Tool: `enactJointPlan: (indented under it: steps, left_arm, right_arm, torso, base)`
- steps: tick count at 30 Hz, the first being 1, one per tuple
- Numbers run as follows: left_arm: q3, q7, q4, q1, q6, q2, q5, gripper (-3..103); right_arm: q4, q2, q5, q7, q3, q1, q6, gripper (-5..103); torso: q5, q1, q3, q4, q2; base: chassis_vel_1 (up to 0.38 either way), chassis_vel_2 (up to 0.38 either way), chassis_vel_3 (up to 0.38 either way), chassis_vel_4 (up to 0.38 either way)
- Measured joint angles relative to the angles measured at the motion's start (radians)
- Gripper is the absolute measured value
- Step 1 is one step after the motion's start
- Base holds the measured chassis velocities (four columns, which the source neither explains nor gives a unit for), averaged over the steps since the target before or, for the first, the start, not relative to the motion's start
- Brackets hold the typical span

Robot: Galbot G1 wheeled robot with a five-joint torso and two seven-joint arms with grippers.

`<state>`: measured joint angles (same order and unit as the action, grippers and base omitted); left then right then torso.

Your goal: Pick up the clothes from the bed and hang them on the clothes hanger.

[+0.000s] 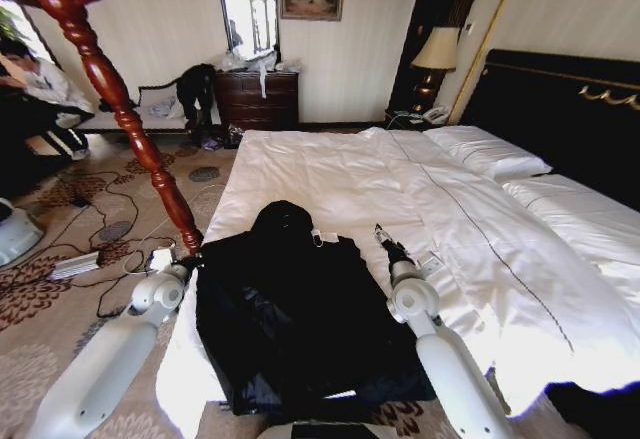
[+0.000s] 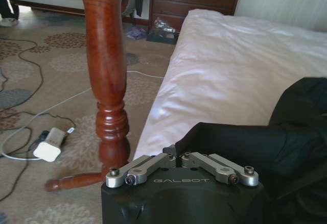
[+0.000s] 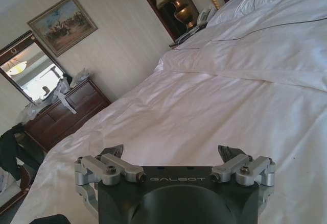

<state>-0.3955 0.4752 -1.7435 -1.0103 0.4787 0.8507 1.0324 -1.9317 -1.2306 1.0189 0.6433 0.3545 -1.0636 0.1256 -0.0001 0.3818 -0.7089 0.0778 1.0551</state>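
The left gripper [image 2: 178,156] has its fingers drawn together on a fold of the black jacket [image 1: 290,309], at the jacket's edge nearest the floor side of the bed [image 1: 330,164]; in the head view this gripper [image 1: 188,267] sits at the left border of the garment, close to the foot of the red-brown coat stand [image 1: 120,99]. The right gripper [image 3: 173,155] is spread wide with nothing between its fingers, and it hovers above the white duvet just beside the right edge of the jacket [image 1: 385,239]. The jacket lies flat on the near part of the bed, its hood toward the far side of the bed, and no part of it is lifted yet. I judge that the folding step is in hand: one side is gripped and the other is not. The next move seems to need the left gripper to fold the held side inward over the jacket and let go; later the garment must be raised high, because the pegs of the stand are at its top. The stand's pole [image 2: 106,71] is very near the left arm and could be knocked when the arm lifts. On the carpet [image 1: 60,309] beside the bed lie white cables and a power adapter [image 2: 50,146], which may trouble the wheels if the base must turn.
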Motion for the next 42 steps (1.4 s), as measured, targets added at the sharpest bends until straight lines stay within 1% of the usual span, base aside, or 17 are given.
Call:
enactJointPlan:
  steps: [1,5,6,10,12,14,15,19,20,23,24,29,31,34,36,40,42]
  left_arm:
    - [0.0,0.0,0.0,0.0,0.0,0.0,0.0,0]
    - [0.012,-0.032,-0.073,0.021,-0.03,0.0,0.069,0]
    - [0.012,-0.032,-0.073,0.021,-0.03,0.0,0.069,0]
    - [0.036,-0.079,-0.14,0.05,-0.056,0.005,0.129,0]
    - [0.051,-0.092,-0.15,0.059,-0.059,0.007,0.137,0]
    - [0.104,-0.107,-0.153,0.072,-0.062,0.016,0.138,0]
    - [0.104,-0.107,-0.153,0.072,-0.062,0.016,0.138,0]
    - [0.226,-0.129,-0.127,0.117,-0.072,0.053,0.121,0]
    - [0.226,-0.129,-0.127,0.117,-0.072,0.053,0.121,0]
    - [0.319,-0.134,-0.085,0.18,-0.075,0.093,0.107,0]
    - [0.319,-0.134,-0.085,0.18,-0.075,0.093,0.107,0]
    - [0.438,-0.137,-0.007,0.264,-0.076,0.159,0.086,0]
    - [0.451,-0.139,0.0,0.273,-0.076,0.168,0.085,0]
    - [0.482,-0.15,0.024,0.305,-0.086,0.209,0.084,0]
    - [0.485,-0.153,0.025,0.311,-0.088,0.217,0.085,0]
    - [0.494,-0.162,-0.002,0.318,-0.09,0.223,0.091,0]
    - [0.485,-0.166,-0.04,0.327,-0.085,0.222,0.117,0]
  right_arm:
    - [0.0,0.0,0.0,0.0,0.0,0.0,0.0,100]
    - [0.003,0.0,0.0,0.0,-0.001,0.002,0.0,100]
    - [0.003,0.0,0.0,0.0,-0.001,0.002,0.0,100]
    - [0.004,0.001,0.0,0.001,0.001,-0.003,-0.001,100]
    - [0.005,0.002,0.0,0.001,0.003,-0.005,-0.001,100]
    - [0.005,0.002,0.0,0.002,0.006,-0.009,-0.001,100]
    - [0.005,0.002,0.0,0.002,0.006,-0.009,-0.001,100]
    - [0.003,0.005,0.0,0.005,0.013,-0.018,-0.001,100]
    - [0.003,0.005,0.0,0.005,0.013,-0.018,-0.001,100]
    - [-0.004,0.008,0.0,0.006,0.023,-0.032,-0.001,100]
    - [-0.004,0.008,0.0,0.006,0.023,-0.032,-0.001,100]
    - [-0.021,0.021,0.0,0.008,0.049,-0.067,-0.001,100]
    - [-0.023,0.023,0.0,0.008,0.054,-0.071,-0.001,100]
    - [-0.033,0.025,0.001,0.008,0.071,-0.086,-0.001,100]
    - [-0.035,0.025,0.001,0.008,0.074,-0.089,-0.001,100]
    - [-0.037,0.026,0.002,0.008,0.078,-0.094,-0.002,100]
    - [-0.035,0.026,0.002,0.009,0.079,-0.094,-0.002,100]
  torso:
    - [0.0,0.0,0.0,0.0,0.0]
    - [0.0001,0.0,0.0,0.0001,0.0]
    - [0.0001,0.0,0.0,0.0001,0.0]
    - [0.0003,0.0,0.0,0.0001,0.0]
    - [0.0003,0.0,0.0,0.0001,0.0]
    - [0.0003,0.0,0.0,0.0001,0.0]
    - [0.0003,0.0,0.0,0.0001,0.0]
    - [0.0001,0.0,0.0,0.0001,0.0]
    - [0.0001,0.0,0.0,0.0001,0.0]
    - [0.0003,0.0,0.0,0.0001,0.0]
    - [0.0003,0.0,0.0,0.0001,0.0]
    - [0.0004,0.0,0.0,0.0003,0.0]
    - [0.0003,0.0,0.0,0.0001,0.0]
    - [0.0002,0.0,0.0,0.0002,0.0]
    - [0.0003,0.0,0.0,0.0003,0.0]
    - [0.0002,0.0,0.0,0.0,0.0]
    - [0.0001,0.0,0.0,-0.0001,0.0]
  base:
    - [0.0,0.0,0.0,0.0]
    - [0.0,0.0,0.0,0.0]
    - [0.0,0.0,0.0,0.0]
    - [0.0,0.0,0.0,0.0]
    - [0.0,0.0,0.0,0.0]
    - [0.0,0.0,0.0,0.0]
    - [0.0,0.0,0.0,0.0]
    - [0.0,0.0,0.0,0.0]
    - [0.0,0.0,0.0,0.0]
    - [0.0,0.0,0.0,0.0]
    - [0.0,0.0,0.0,0.0]
    - [0.0,0.0,0.0,0.0]
    - [0.0,0.0,0.0,0.0]
    - [0.0,0.0,0.0,0.0]
    - [0.0,0.0,0.0,0.0]
    - [0.0,0.0,0.0,0.0]
    - [0.0,0.0,0.0,0.0]
